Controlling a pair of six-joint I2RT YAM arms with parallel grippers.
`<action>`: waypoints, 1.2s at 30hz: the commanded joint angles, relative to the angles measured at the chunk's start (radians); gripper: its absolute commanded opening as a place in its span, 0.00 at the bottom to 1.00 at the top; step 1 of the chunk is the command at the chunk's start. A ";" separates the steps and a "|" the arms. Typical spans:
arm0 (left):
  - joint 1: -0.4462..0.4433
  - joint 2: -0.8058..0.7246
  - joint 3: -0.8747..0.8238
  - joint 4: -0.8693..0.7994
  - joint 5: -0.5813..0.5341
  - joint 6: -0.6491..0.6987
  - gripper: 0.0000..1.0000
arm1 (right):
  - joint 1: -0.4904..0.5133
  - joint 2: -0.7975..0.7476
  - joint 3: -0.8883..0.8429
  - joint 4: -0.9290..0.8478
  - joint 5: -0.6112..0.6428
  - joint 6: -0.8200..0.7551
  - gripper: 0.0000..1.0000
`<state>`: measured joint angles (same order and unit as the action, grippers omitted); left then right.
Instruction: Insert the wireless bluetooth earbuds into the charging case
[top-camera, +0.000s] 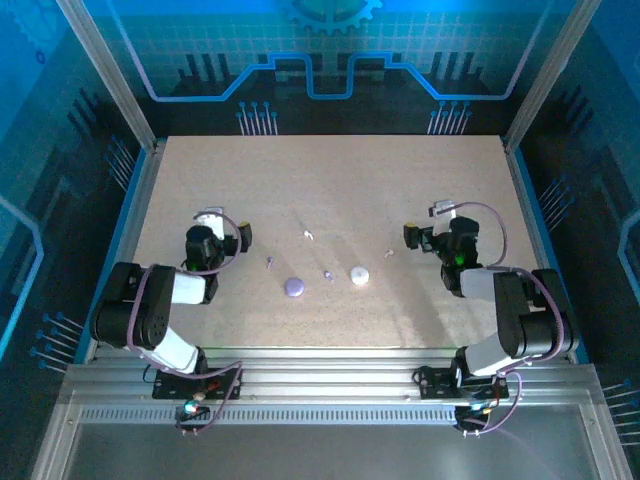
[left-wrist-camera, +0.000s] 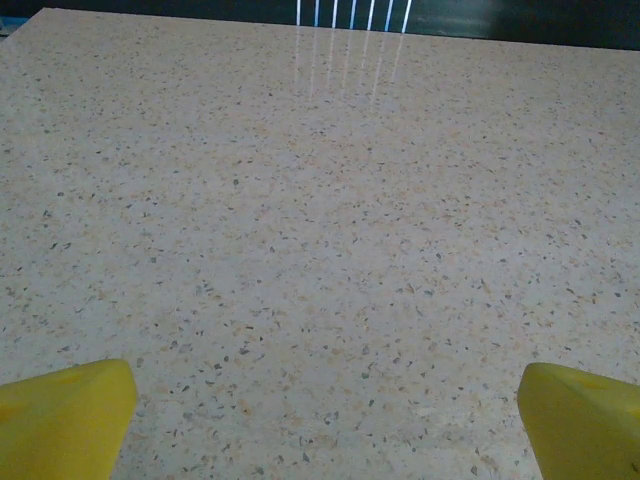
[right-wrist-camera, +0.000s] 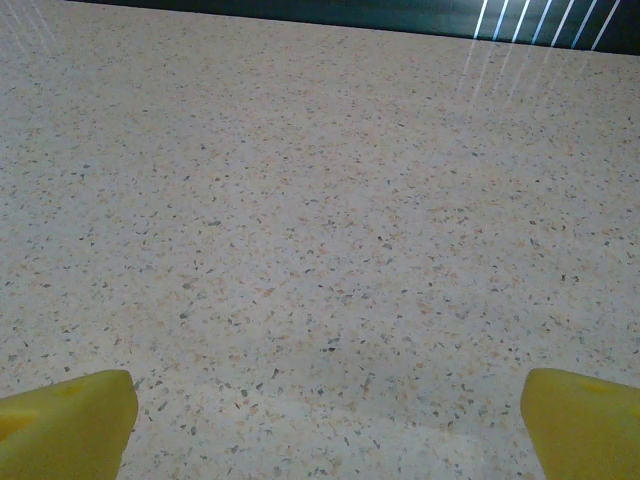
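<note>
Lavender case half (top-camera: 293, 287) lies near white half (top-camera: 359, 275).

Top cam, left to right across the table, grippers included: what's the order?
left gripper → purple earbud → lavender case half → whitish earbud → second purple earbud → white case half → second whitish earbud → right gripper

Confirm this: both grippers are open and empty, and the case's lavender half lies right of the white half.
Wrong on one point: the top view shows the lavender half left of the white half. The left gripper and right gripper are open and empty, as said.
</note>
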<state>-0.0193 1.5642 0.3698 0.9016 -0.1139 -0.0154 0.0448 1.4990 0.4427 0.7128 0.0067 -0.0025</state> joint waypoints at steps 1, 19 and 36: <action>0.010 -0.016 0.019 0.002 0.025 0.019 0.99 | 0.000 0.007 -0.002 0.027 -0.004 -0.010 1.00; 0.010 -0.016 0.021 -0.002 0.028 0.017 0.99 | -0.002 0.007 -0.001 0.025 -0.007 -0.008 1.00; -0.017 -0.318 0.161 -0.474 -0.008 -0.035 0.99 | 0.011 -0.161 0.383 -0.851 0.024 0.079 1.00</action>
<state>-0.0265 1.3315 0.4282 0.6613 -0.1081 -0.0204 0.0452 1.3861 0.6823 0.2497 0.0189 0.0250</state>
